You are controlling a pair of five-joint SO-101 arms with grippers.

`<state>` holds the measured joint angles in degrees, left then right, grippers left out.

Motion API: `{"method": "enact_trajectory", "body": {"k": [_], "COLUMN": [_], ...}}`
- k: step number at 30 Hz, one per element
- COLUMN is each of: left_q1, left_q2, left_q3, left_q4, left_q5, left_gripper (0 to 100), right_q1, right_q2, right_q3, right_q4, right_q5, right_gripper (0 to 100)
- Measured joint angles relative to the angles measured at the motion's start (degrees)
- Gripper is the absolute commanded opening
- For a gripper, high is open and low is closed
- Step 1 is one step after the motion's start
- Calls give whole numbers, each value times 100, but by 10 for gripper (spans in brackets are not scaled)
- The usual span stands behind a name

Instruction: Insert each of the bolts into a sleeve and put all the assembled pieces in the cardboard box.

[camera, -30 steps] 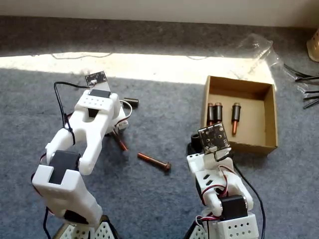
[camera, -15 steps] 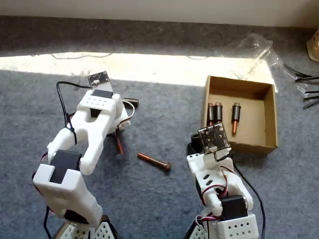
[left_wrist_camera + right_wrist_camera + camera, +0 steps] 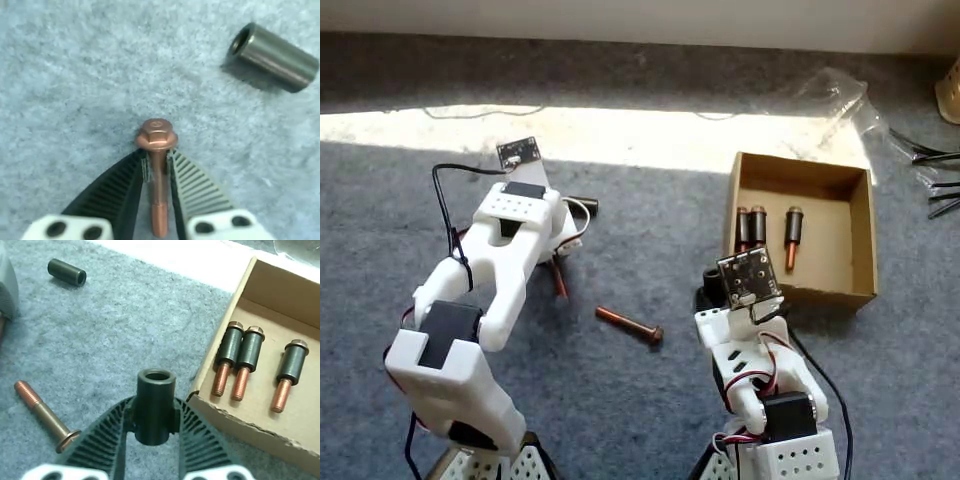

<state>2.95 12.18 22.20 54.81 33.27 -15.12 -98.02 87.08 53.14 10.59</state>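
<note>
My left gripper (image 3: 157,156) is shut on the shank of a copper bolt (image 3: 156,135), just under its hex head, over the grey carpet. In the high view that bolt (image 3: 558,279) shows below the left arm's wrist. A loose black sleeve (image 3: 272,56) lies close by on its side. My right gripper (image 3: 154,409) is shut on another black sleeve (image 3: 155,385), held upright with its bore showing, near the cardboard box (image 3: 260,277). A second bolt (image 3: 630,325) lies on the carpet between the arms. Three assembled pieces (image 3: 765,232) lie in the box (image 3: 865,240).
A clear plastic bag (image 3: 835,95) lies beyond the box, with black cable ties (image 3: 932,172) at the right edge. A bright sunlit strip (image 3: 620,135) crosses the carpet behind the arms. The loose sleeve (image 3: 582,207) sits just past the left arm's wrist.
The left arm has shifted slightly away with the bolt in its gripper, and the bolt now points more straight in the high view. The right arm has kept still.
</note>
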Motion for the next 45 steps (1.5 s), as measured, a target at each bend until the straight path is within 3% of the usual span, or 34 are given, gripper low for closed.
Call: {"method": "enact_trajectory", "body": {"k": [7,14,22,29,34,45], "left_q1": [0,-9,-9,343,422,448], "left_q2": [0,0,9,9,9,-1943], "left_q3": [0,-53,-958,-1793,-2136,-2066], "left_q4": [-18,105,1319,2207,2699,3490], "left_q5": [-1749,-1934,-2057,-2857,-2901,-2936], "left_gripper": [14,14,13,13,3,5], "right_q1": [0,0,0,0,-457,-1266], "right_q2": [0,0,0,0,0,0], "right_q3": [0,0,114,237,237,237], "right_q4": [0,0,0,0,0,-712], "right_q5": [0,0,0,0,0,0], "right_gripper": [5,5,5,5,5,5]}}
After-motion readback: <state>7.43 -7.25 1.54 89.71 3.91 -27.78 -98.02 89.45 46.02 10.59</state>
